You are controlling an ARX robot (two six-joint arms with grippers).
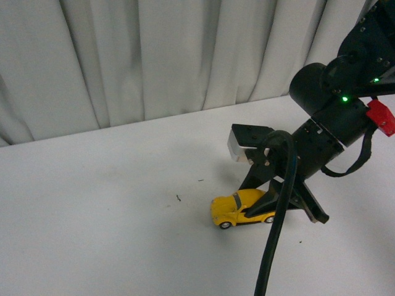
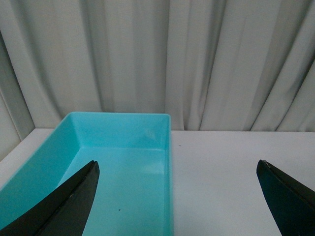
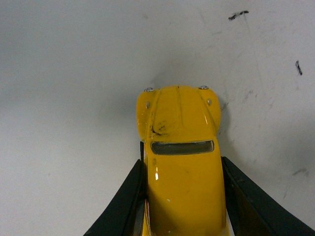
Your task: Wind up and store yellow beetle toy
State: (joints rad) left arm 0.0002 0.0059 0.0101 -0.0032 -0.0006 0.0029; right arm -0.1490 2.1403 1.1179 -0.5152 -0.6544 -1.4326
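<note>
The yellow beetle toy stands on the white table at the right, its wheels on the surface. My right gripper is shut on it, one black finger on each side of its body. In the right wrist view the yellow beetle toy fills the middle, nose pointing away, and the black fingers press against its flanks. My left gripper is open, its two dark fingertips wide apart with nothing between them, above the edge of a turquoise bin.
The turquoise bin shows only in the left wrist view and holds nothing visible. White curtains hang along the table's far edge. A black cable hangs from the right arm in front of the toy. Small dark marks dot the table.
</note>
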